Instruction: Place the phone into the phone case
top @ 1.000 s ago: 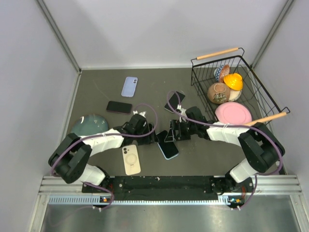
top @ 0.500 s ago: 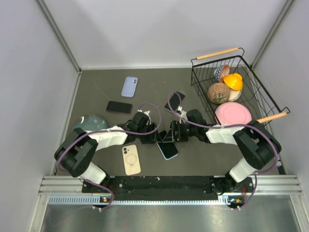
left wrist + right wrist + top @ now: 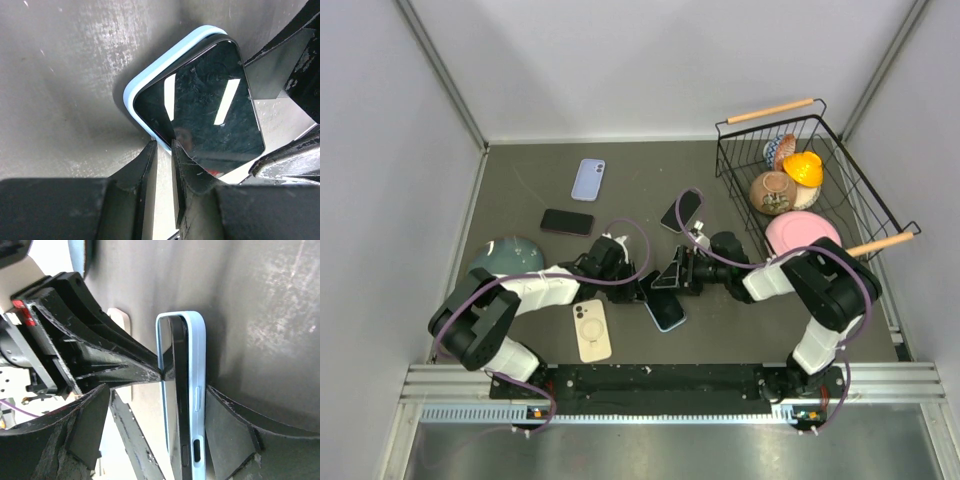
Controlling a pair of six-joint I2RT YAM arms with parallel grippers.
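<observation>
A black phone (image 3: 667, 310) lies partly seated in a light-blue case (image 3: 150, 75) on the dark table, one long edge raised out of the case. My left gripper (image 3: 642, 290) is shut, and its fingertips (image 3: 163, 145) touch the phone's (image 3: 205, 105) raised edge. My right gripper (image 3: 670, 277) is open and straddles the phone's far end. In the right wrist view the case (image 3: 196, 390) and phone (image 3: 177, 405) stand edge-on between the right gripper's (image 3: 156, 390) fingers.
A cream case (image 3: 591, 329) lies near the front left. A lilac case (image 3: 588, 179), a black phone (image 3: 567, 221) and another black phone (image 3: 680, 211) lie farther back. An upturned grey bowl (image 3: 505, 258) sits left. A wire basket (image 3: 840, 150) with bowls and a pink plate (image 3: 803, 235) stand right.
My left gripper has closed, up against the phone's edge. My right arm has shifted left, its gripper staying over the phone's far end.
</observation>
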